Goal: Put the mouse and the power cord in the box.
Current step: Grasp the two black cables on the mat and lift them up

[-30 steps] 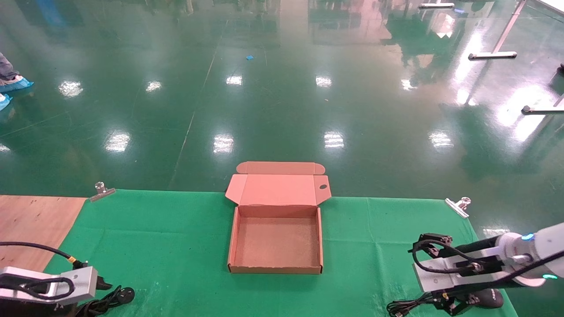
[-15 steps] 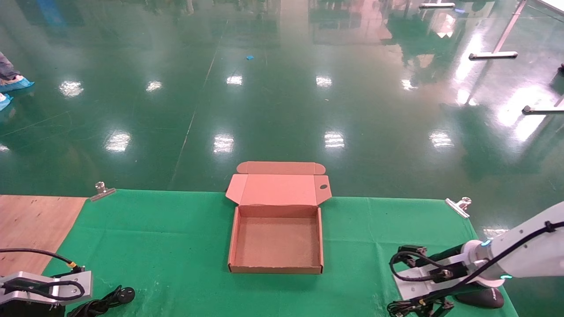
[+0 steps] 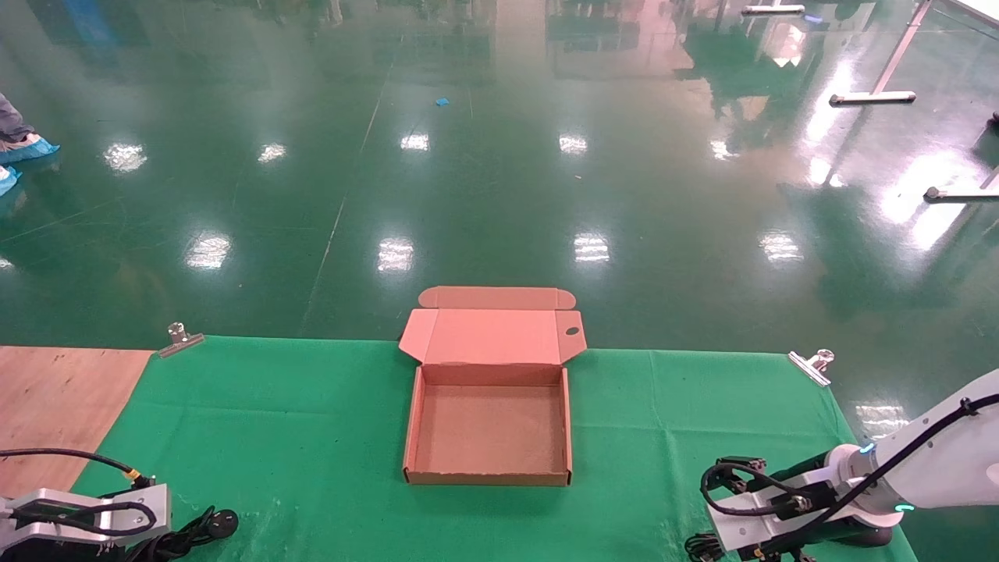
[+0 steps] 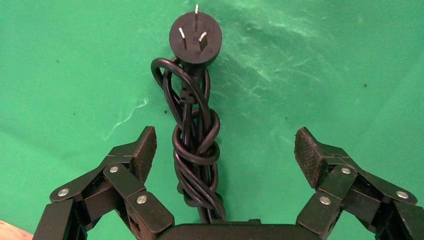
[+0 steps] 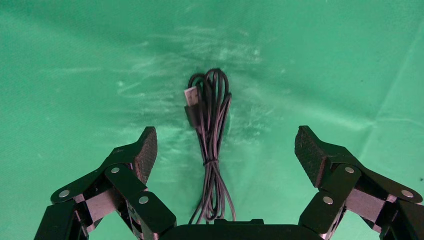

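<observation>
Left gripper (image 4: 222,152) spread wide astride power cord (image 4: 194,135), near-left table corner | right gripper (image 5: 222,152) spread astride mouse (image 3: 866,535) cable (image 5: 212,130), near-right corner, seemingly positioned for grasping | box (image 3: 488,474) mid-table, lid back, nothing inside.

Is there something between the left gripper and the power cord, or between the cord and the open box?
Nothing visible. The left gripper is open directly over the power cord, its fingers on either side. Between the cord and the box only bare green cloth shows, and the box lid is folded back.

Left hand (image 4: 225,155), right hand (image 5: 225,155): spread
</observation>
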`<state>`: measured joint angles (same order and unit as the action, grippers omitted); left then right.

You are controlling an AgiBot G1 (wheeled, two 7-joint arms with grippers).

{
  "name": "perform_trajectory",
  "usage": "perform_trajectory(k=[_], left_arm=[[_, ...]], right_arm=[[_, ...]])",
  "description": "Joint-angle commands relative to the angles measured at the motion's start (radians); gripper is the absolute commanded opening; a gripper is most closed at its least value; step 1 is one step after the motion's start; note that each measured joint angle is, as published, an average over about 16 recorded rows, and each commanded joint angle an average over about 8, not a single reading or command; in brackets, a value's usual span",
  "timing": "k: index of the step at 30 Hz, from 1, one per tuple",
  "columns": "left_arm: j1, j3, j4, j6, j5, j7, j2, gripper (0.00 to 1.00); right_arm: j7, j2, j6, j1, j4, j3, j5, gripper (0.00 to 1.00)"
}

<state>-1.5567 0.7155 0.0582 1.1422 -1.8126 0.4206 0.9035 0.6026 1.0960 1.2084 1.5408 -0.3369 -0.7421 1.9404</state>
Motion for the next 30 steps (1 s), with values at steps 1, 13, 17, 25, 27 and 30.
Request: perform_trajectory(k=[1, 13, 17, 25, 27, 30], left_arm=[[-0.002, 0.000, -0.010, -0.003, 0.000, 0.007, 0.003, 1.00], [-0.001, -0.004, -0.040, -0.028, 0.005, 0.021, 0.016, 0.51], [-0.001, -0.003, -0.045, -0.034, 0.003, 0.023, 0.018, 0.03], [-0.009, 0.005, -0.051, -0.054, -0.007, 0.020, 0.017, 0.00], [-0.011, 0.007, -0.052, -0.064, -0.011, 0.018, 0.016, 0.00], [-0.012, 0.010, -0.054, -0.084, -0.015, 0.016, 0.015, 0.00]], right_arm=[[0.015, 0.007, -0.003, 0.005, 0.027, -0.003, 0.003, 1.00], [0.087, 0.031, -0.033, 0.022, 0.137, -0.008, 0.011, 0.34], [0.105, 0.039, -0.042, 0.028, 0.163, -0.009, 0.013, 0.00], [0.137, 0.053, -0.044, 0.042, 0.202, -0.007, 0.009, 0.00], [0.144, 0.055, -0.045, 0.044, 0.210, -0.007, 0.008, 0.00], [0.154, 0.059, -0.046, 0.047, 0.222, -0.006, 0.007, 0.00]])
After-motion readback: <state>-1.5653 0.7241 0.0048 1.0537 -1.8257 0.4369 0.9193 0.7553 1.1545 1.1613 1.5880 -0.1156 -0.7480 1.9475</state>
